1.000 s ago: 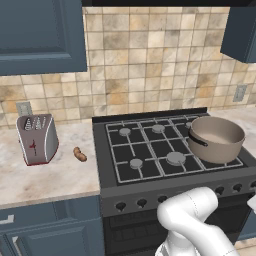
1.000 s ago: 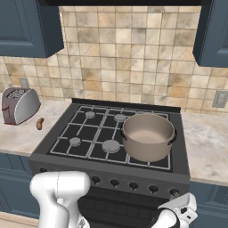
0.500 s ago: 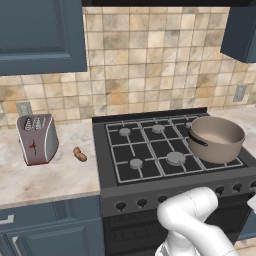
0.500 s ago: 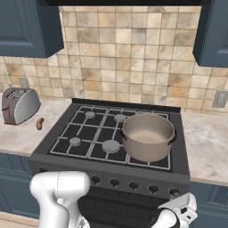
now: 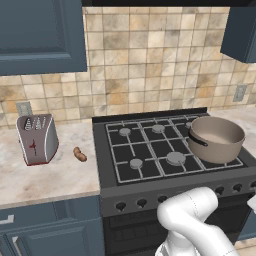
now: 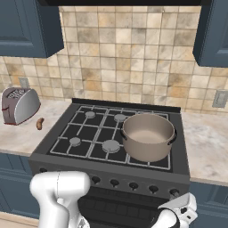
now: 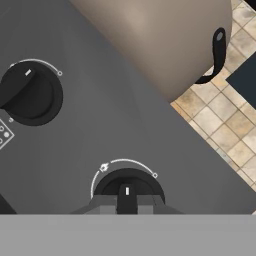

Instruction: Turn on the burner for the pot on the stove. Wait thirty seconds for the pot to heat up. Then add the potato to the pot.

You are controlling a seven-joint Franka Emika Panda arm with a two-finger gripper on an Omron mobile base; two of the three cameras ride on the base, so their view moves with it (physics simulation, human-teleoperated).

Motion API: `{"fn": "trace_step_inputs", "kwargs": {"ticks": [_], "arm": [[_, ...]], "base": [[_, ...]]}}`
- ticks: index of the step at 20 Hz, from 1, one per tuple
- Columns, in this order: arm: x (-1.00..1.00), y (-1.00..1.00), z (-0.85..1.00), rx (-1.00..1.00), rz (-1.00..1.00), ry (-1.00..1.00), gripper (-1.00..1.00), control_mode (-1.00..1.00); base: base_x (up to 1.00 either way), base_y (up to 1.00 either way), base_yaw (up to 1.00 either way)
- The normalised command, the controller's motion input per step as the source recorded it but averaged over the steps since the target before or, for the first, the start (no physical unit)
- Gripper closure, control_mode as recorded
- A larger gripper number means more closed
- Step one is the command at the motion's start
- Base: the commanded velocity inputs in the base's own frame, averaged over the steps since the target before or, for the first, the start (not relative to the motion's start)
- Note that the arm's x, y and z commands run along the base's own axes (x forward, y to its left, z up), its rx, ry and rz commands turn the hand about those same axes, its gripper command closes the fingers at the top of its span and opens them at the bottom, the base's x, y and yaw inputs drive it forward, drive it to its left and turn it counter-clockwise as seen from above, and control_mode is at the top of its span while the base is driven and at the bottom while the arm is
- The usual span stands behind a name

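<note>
Grey-brown pot (image 6: 148,136) — beige inside, dark handle, on stove (image 6: 67,153)

The white arm rises from the bottom of both base views and bends low and forward, its bulky elbow link rounded toward the cameras, the forearm running down and off to the robot's right. In the right base view the wrist and hand sit at the lower right, turned away from the camera. The gripper (image 7: 127,204) is seen in the hand view, with its jaws apart, on either side of a stove knob's ridge. The knob's dark ridge rises at the bottom of that view, with the grey fingertips to either side of it.
</note>
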Motion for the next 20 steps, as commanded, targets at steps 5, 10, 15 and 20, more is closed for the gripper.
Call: {"fn": "trace_step_inputs", "kwargs": {"ticks": [5, 10, 15, 20], "arm": [[0.00, 0.00, 0.00, 0.00, 0.00, 0.00, 1.00, -1.00], [0.00, 0.00, 0.00, 0.00, 0.00, 0.00, 1.00, -1.00], [0.00, 0.00, 0.00, 0.00, 0.00, 0.00, 1.00, -1.00], [0.00, 0.00, 0.00, 0.00, 0.00, 0.00, 1.00, -1.00]], "base": [[0.00, 0.00, 0.00], [0.00, 0.00, 0.00], [0.00, 0.00, 0.00], [0.00, 0.00, 0.00]]}}
